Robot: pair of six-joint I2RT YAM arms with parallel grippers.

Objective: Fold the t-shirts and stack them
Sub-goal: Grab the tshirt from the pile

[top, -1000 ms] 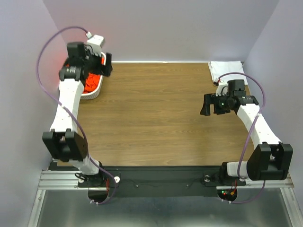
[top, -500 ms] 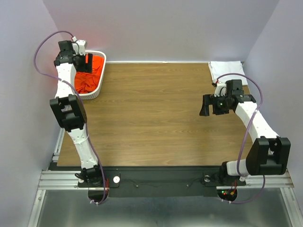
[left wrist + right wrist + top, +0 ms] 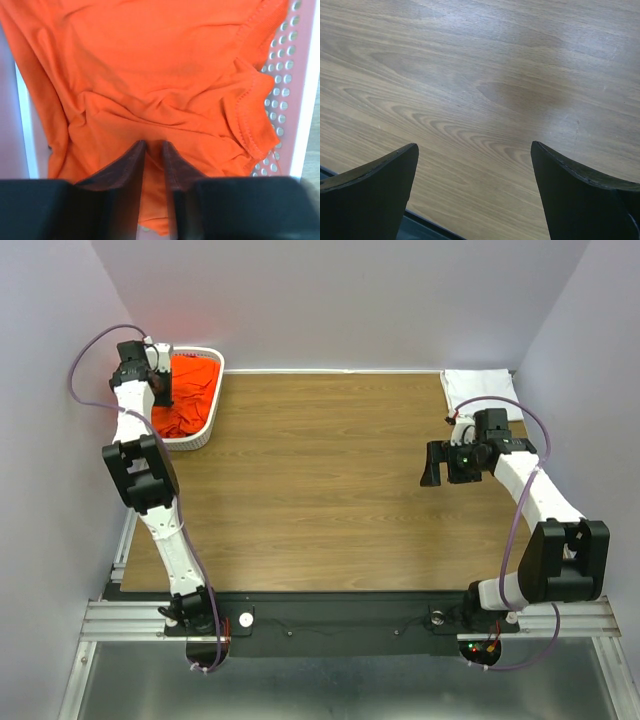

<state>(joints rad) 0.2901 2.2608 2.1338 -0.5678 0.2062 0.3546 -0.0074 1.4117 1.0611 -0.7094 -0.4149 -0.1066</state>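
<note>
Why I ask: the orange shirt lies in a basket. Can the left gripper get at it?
Probably yes: the left gripper is down in the basket, fingertips at the orange shirt, nothing covering it; grip unclear.

The top view is lit evenly and softly from above and is sharp; only faint shadows are cast on the table (image 3: 330,480). At the left wrist the shirt (image 3: 150,60) is oversaturated, the basket (image 3: 300,100) washed out pink, the left gripper (image 3: 152,146) blurred. At the right wrist a pale sheen and one soft shadow are seen on the wood; the right gripper (image 3: 474,146) is left in silhouette.
</note>
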